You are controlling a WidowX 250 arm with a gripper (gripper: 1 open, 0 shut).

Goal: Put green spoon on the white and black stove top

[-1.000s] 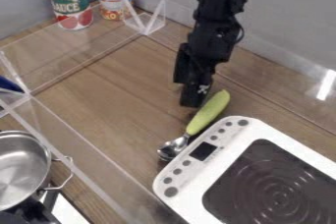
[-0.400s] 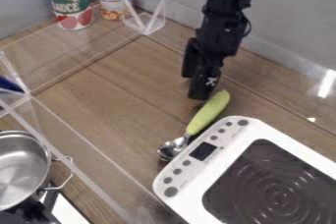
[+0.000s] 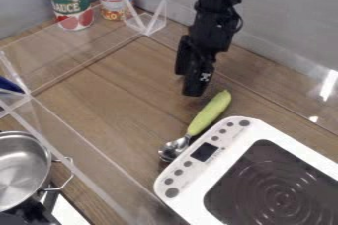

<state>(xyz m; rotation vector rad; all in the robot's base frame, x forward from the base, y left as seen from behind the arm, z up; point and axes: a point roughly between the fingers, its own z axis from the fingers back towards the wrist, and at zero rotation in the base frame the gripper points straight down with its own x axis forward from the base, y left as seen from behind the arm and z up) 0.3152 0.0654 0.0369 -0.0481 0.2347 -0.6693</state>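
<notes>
The green spoon [image 3: 203, 118] lies on the wooden table, its yellow-green handle running up toward the arm and its silver bowl [image 3: 173, 150] resting against the stove's left corner. The white and black stove top [image 3: 258, 182] fills the lower right, its black ringed plate bare. My gripper [image 3: 195, 83] points steeply down, just above and left of the handle's upper end. Its black fingers stand apart, open, with nothing between them. It is not touching the spoon.
Two cans [image 3: 69, 0] stand at the back left against the wall. A clear plastic divider [image 3: 93, 56] runs across the table. A steel pot [image 3: 19, 174] sits at the lower left.
The arm swung slightly right and then back left, ending a little higher than a second ago. The spoon has not moved. The jaws stayed open.
</notes>
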